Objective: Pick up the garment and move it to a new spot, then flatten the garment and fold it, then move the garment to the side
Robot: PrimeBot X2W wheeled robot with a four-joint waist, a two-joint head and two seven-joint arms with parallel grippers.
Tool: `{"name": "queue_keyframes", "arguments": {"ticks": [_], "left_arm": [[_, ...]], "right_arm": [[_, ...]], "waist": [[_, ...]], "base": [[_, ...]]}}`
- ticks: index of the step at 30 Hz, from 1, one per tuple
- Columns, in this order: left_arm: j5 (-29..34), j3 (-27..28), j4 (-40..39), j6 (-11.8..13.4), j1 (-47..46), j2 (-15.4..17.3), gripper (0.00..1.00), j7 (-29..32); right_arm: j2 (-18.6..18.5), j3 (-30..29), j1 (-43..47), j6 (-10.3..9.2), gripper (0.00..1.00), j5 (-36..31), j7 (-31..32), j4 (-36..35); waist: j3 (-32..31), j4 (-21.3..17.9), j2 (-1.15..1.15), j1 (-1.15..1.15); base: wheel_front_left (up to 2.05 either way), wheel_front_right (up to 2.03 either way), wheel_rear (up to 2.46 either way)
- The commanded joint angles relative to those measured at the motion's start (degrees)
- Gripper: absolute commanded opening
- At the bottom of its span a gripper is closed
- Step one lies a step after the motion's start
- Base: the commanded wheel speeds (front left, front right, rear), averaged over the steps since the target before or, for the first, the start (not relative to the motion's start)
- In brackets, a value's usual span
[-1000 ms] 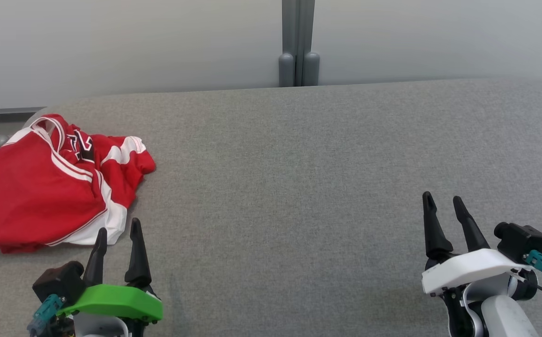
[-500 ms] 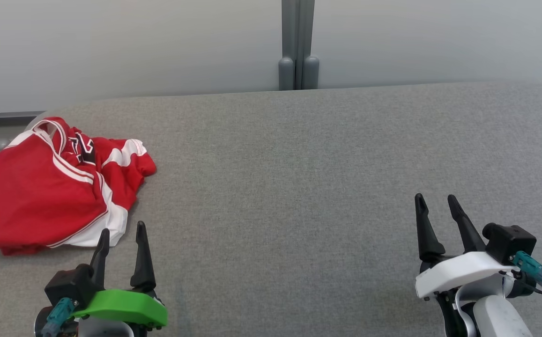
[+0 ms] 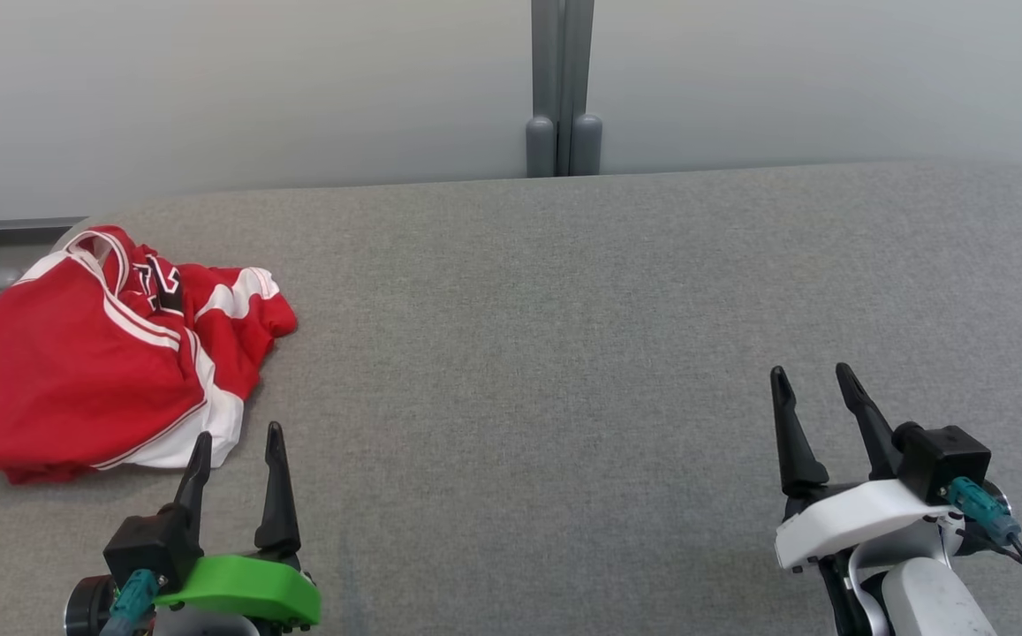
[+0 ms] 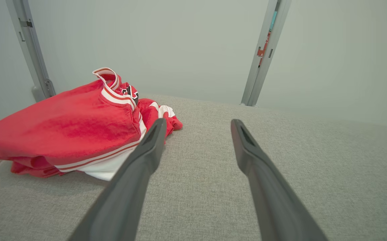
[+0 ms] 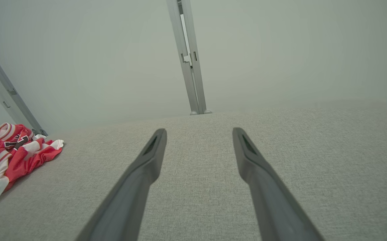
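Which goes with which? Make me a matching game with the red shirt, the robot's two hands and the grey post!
Things:
1. red shirt
2. left hand
3. right hand
4. grey post

Where or how:
A. open, over bare table, far from the shirt
B. standing upright behind the table
C. crumpled at the table's left end
D. open, right next to the shirt

Pairs: 1-C, 2-D, 3-A, 4-B
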Motion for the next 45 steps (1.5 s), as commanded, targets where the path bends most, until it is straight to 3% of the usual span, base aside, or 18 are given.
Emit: {"name": "queue_keyframes", "arguments": {"ticks": [1, 15, 32, 37, 45], "left_arm": [[0.6, 0.3, -0.1, 0.2, 0.8, 0.2, 1.00, -0.5], [3.6, 0.0, -0.4, 0.5, 0.6, 0.1, 1.00, -2.1], [2.2, -0.5, 0.1, 0.7, -0.1, 0.0, 1.00, -1.9], [1.9, -0.6, -0.1, 1.1, -0.3, 0.1, 1.00, -1.9], [2.5, -0.1, -0.4, 1.4, 0.2, 0.1, 1.00, -1.9]], "right_arm": [[-0.3, 0.1, -0.4, 0.02, 1.00, -1.4, -0.6, -0.3], [-0.3, 0.6, -0.8, 0.01, 1.00, -5.2, -2.0, -0.1], [-0.3, 0.1, -0.2, 0.01, 1.00, -4.4, -1.9, -0.1], [-0.3, -0.5, 0.5, 0.01, 1.00, -4.6, -1.9, -0.5], [-0.3, -0.2, 0.6, 0.01, 1.00, -4.5, -1.9, -1.4]], "waist": [[0.0, 0.1, 0.00, 0.00], [0.0, 0.2, 0.00, 0.00], [-0.2, 0.7, 0.00, 0.00], [-0.1, 3.4, 0.00, 0.00], [0.5, 11.0, 0.00, 0.00]], "base": [[0.00, 0.00, 0.00], [0.00, 0.00, 0.00], [0.00, 0.00, 0.00], [0.00, 0.00, 0.00], [0.00, 0.00, 0.00]]}}
